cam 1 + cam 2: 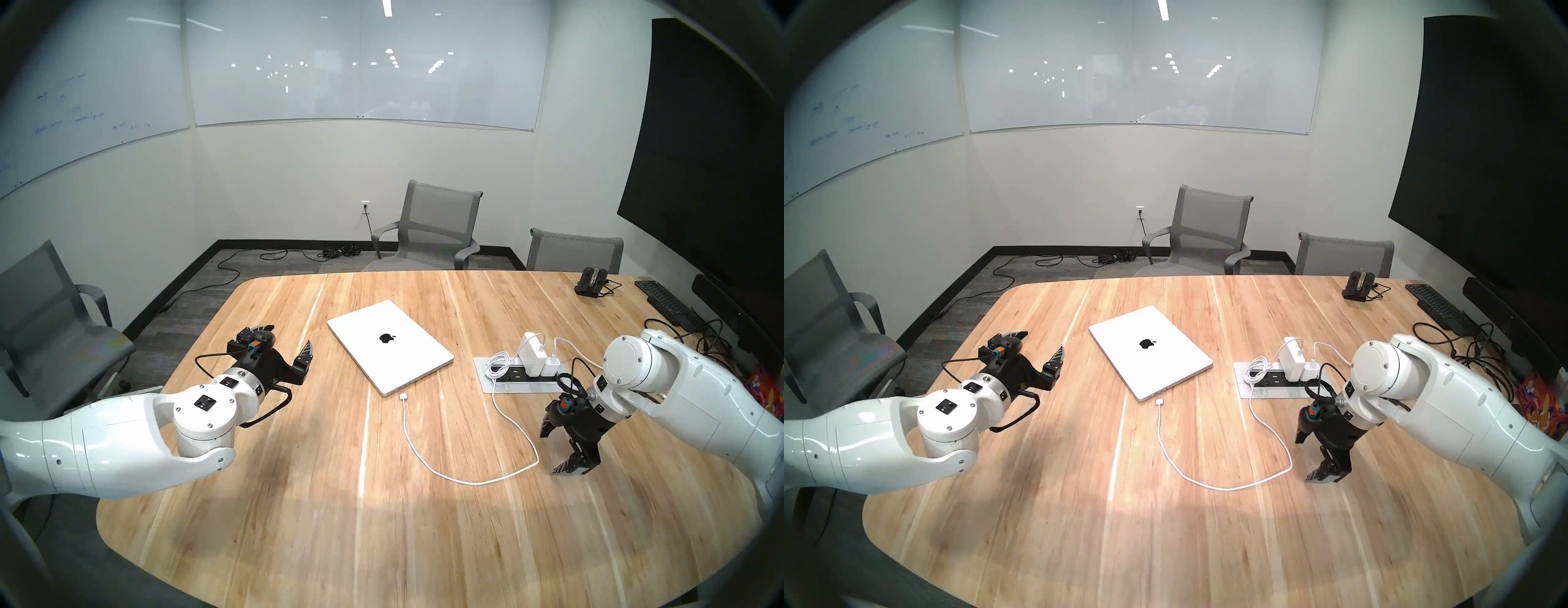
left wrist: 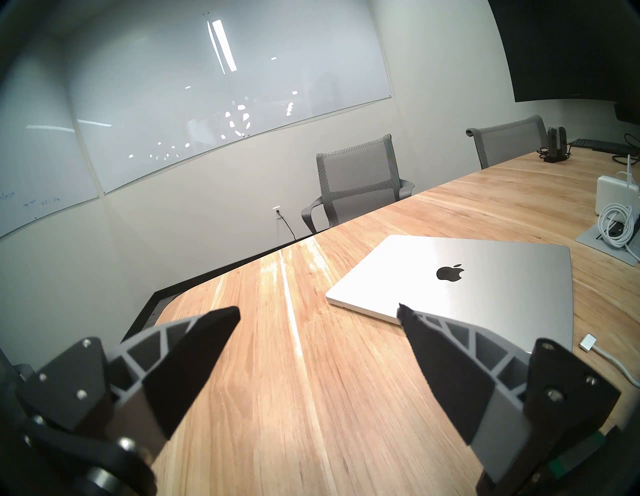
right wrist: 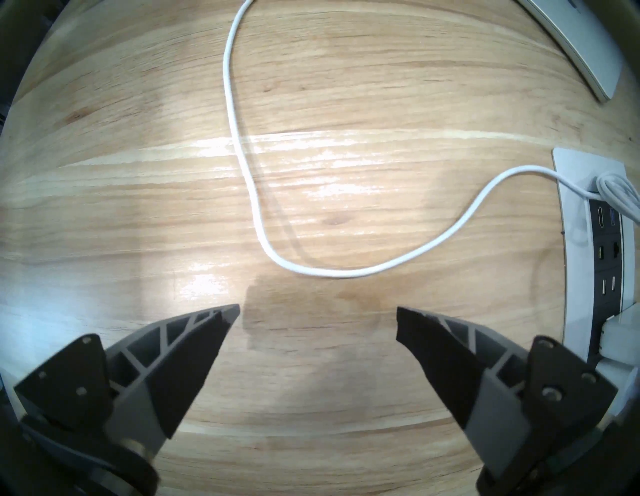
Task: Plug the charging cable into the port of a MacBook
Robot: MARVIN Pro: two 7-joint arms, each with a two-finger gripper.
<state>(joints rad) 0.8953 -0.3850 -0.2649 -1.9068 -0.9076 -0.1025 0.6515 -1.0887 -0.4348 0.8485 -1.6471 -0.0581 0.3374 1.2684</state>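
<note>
Both my grippers spread, empty: left gripper [image 1: 289, 337] level beside MacBook [image 1: 389, 344], right gripper [image 1: 559, 450] pointing down over table [image 1: 297, 488]. Charging cable [image 1: 466, 479] connector lies just short of MacBook's edge, unplugged.

- You are facing a small meeting room with off-white walls [image 1: 297, 182] and a dark baseboard along the floor.
- Two glass whiteboards [image 1: 365, 63] hang on the walls – the left one carries faint blue writing, the far one mirrors ceiling lights.
- A large dark screen [image 1: 717, 127] fills the right wall.
- The floor is grey carpet [image 1: 191, 288], with black cords [image 1: 339, 251] trailing from a wall outlet [image 1: 365, 206].
- A light wooden table [image 1: 382, 530] with rounded corners takes up the foreground.
- Three grey mesh chairs stand around it – one [image 1: 428, 225] at the far side, one [image 1: 575, 254] at the far right, one [image 1: 51, 322] on the left.
</note>
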